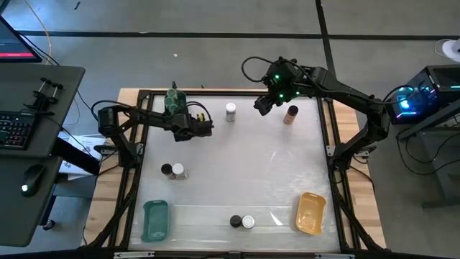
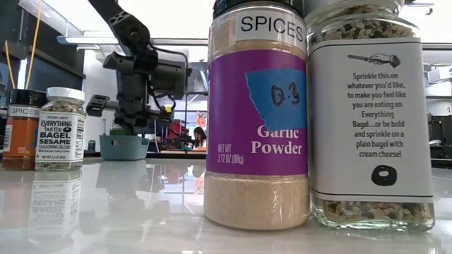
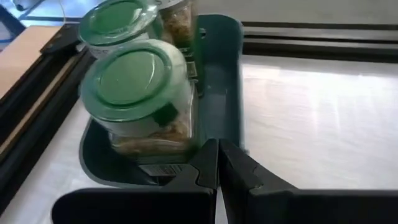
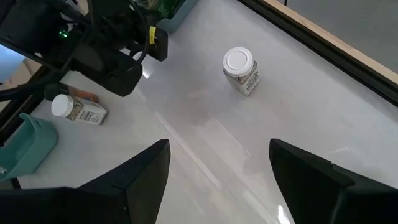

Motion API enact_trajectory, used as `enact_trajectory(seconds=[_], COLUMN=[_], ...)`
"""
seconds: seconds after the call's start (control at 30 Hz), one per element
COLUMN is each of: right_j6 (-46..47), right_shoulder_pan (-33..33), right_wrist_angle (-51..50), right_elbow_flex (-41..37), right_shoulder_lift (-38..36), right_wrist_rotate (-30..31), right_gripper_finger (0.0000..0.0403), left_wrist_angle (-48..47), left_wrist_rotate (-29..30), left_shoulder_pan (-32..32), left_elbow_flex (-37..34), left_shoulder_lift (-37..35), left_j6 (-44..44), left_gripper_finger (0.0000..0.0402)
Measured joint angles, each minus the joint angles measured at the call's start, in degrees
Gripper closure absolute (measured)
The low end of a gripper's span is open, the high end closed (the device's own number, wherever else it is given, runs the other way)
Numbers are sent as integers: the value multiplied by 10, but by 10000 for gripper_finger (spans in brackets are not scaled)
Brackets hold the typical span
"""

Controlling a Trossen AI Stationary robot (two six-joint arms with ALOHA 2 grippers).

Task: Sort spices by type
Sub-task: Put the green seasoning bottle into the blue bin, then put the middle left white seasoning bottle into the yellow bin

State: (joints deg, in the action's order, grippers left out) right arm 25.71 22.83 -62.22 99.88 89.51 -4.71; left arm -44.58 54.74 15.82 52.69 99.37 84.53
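L gripper [image 3: 217,171]: fingers pressed together, nothing between them. Directly ahead of its tips: dark teal tray [image 3: 221,74] holding three green-lid jars [image 3: 134,81], clustered together.

R gripper [image 4: 217,168]: fingers spread wide, nothing held, above the table [image 1: 244,165]. Ahead of it: white-lid jar [image 4: 240,70], upright, apart from the fingers. Just beside R gripper on the outer side: brown-lid jar [image 1: 290,114].

Other jars, well apart from both grippers:
- black-lid + white-lid pair [image 1: 173,171], touching, nearer L gripper.
- black-lid + white-lid pair at front edge [image 1: 241,221], between light teal tray [image 1: 155,219] and orange tray [image 1: 310,212].
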Motion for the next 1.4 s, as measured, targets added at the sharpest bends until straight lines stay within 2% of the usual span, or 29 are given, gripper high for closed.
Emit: enact_trajectory(seconds=[0.47, 0.67, 0.97, 1.07, 1.2, 1.4], right_j6=[13, 13, 10, -7, -42, -48], right_shoulder_pan=[0, 0, 0, 0, 3, 8], right_wrist_angle=[2, 4, 7, 14, 38, 37], right_elbow_flex=[0, 0, 0, 9, 38, 65], right_shoulder_lift=[0, 0, 0, 0, -1, 0], right_wrist_rotate=[0, 0, 0, 0, 1, 1], right_gripper_finger=[132, 132, 132, 132, 132, 132], left_wrist_angle=[-69, -51, -12, -12, 5, 18], left_wrist_rotate=[11, 10, -23, -13, 33, 12], left_shoulder_pan=[-1, -6, -32, -37, -28, -7], left_elbow_flex=[-3, -2, 18, 51, 83, 81], left_shoulder_lift=[0, 0, -1, -13, -37, -57], left_j6=[9, 28, 18, -22, -121, -186], left_gripper_finger=[401, 401, 401, 401, 401, 401])
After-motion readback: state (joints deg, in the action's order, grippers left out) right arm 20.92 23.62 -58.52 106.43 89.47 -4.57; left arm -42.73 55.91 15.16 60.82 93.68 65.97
